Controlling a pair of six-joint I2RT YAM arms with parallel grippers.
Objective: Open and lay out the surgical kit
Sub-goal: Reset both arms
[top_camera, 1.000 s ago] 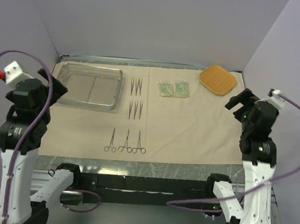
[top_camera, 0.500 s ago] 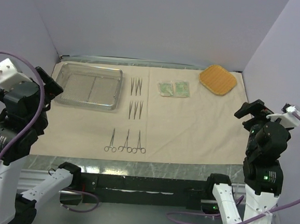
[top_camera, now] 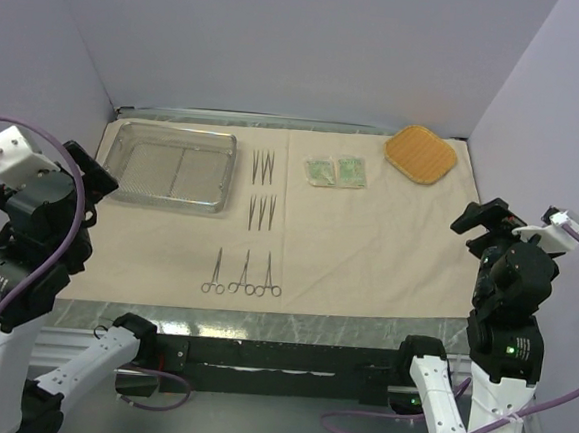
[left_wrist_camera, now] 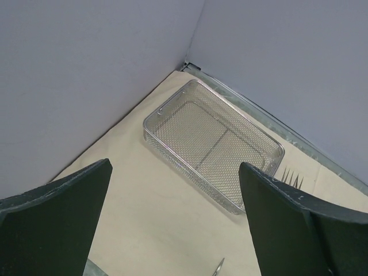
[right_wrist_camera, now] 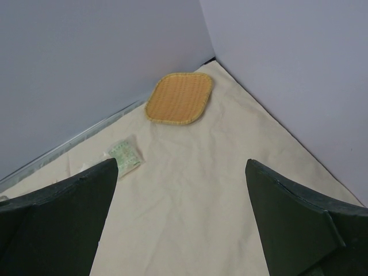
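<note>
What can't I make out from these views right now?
- Tweezers: top view, too small to count; left wrist view shows only tips, behind the left arm's finger.
- Forceps: left wrist view, cut off by the bottom edge.
- Packets: print too small; right wrist view, second mostly behind the right arm's finger.

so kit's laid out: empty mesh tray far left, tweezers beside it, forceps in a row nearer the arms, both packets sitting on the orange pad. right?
Not the packets. Both packets lie on the beige cloth, left of the orange pad and apart from it; the top view shows the gap. The tray, tweezers and forceps are as you said.
</note>
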